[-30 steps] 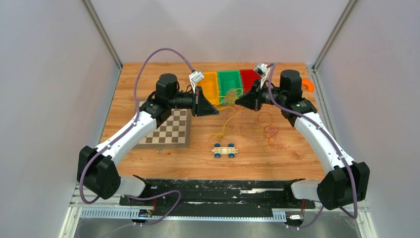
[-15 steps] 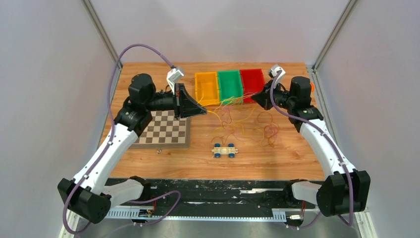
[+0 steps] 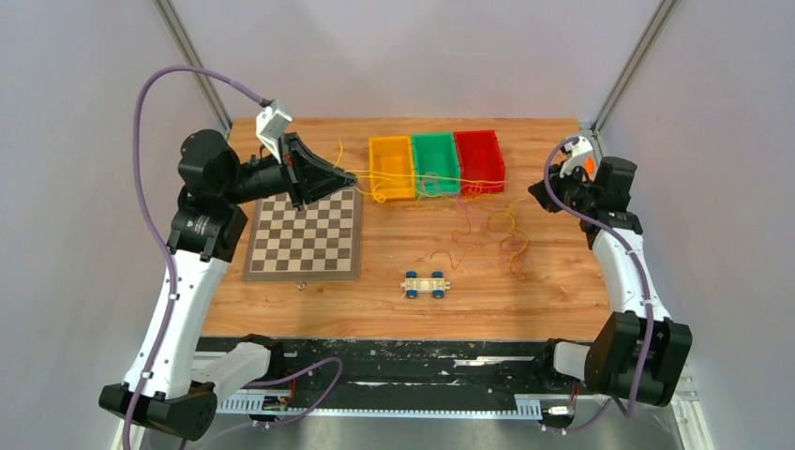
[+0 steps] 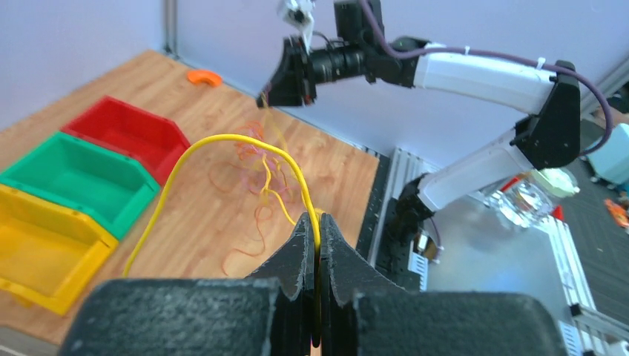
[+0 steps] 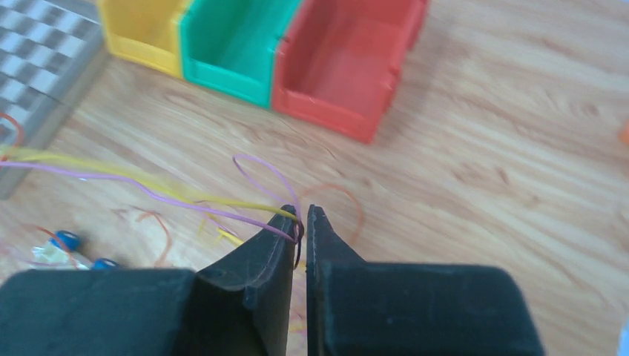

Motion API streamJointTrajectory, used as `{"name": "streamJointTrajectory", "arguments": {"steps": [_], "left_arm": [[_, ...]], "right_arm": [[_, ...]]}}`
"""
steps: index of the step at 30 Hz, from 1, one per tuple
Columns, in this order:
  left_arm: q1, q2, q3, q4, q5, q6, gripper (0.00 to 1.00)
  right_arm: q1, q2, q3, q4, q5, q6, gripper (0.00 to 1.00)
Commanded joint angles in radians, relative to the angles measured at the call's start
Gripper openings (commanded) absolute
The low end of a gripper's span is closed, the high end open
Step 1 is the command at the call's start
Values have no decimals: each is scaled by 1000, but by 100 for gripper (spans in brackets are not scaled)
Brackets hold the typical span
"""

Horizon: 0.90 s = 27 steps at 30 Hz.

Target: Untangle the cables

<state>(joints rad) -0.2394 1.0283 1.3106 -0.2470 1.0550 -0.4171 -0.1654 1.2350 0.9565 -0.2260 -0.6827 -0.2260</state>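
Cables (image 3: 504, 230): we logged them stretched across the green bin (image 3: 436, 155), tangle on tabletop (image 3: 281, 300) in front. Left end effector (image 4: 317, 219) pinched a yellow strand; right end effector (image 5: 302, 215) barely parted, grip unclear. Pull-apart step, we judged; next needs one isolated strand.

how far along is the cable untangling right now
Done: one yellow cable is drawn out in a long line away from the bunch. In hand: the left gripper is shut on it. The right gripper has thin strands at its tips, jaws a slit apart, grip unclear. Left: the orange and red cables lie looped together on the table.
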Motion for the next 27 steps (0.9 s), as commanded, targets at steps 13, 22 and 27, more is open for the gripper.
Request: {"name": "streamJointTrajectory", "arguments": {"steps": [13, 22, 27], "left_arm": [[37, 124, 535, 161, -181, -131, 0], [34, 214, 486, 327, -95, -344, 0], [-8, 208, 382, 358, -40, -341, 0]], "right_arm": [[-111, 82, -154, -59, 98, -224, 15], [-112, 85, -63, -246, -154, -268, 70], [-78, 55, 153, -355, -483, -121, 99]]}}
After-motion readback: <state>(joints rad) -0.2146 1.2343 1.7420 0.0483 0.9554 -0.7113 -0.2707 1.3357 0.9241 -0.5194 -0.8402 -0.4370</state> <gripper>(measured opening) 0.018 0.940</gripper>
